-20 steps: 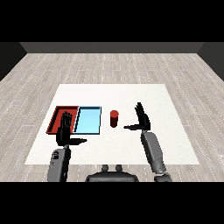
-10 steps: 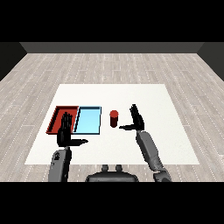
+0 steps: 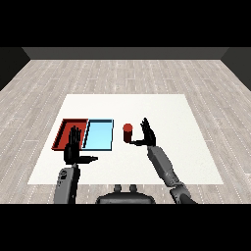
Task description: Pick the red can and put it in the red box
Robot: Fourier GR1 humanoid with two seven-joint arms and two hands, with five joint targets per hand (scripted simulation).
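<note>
A white rectangular table (image 3: 162,110) stands on a pale wood-plank floor (image 3: 122,73), seen from above and slightly behind the robot's arms. On the left part of the table, a shallow red rectangular tray (image 3: 66,128) and a shallow light blue rectangular tray (image 3: 99,135) lie side by side, their long edges touching or nearly so, the red one farther left. A small red cylindrical can (image 3: 127,133) stands upright on the bare tabletop just to the right of the light blue tray, outside both trays. The black right hand (image 3: 147,136) is raised just beside the can on its right, fingers straight and spread upward, thumb reaching toward the can; whether the thumb touches it cannot be told. The black left hand (image 3: 73,149) is held up at the near edge of the red tray, fingers straight and apart, thumb stuck out to the right, holding nothing. Grey forearms rise from the lower corners.
</note>
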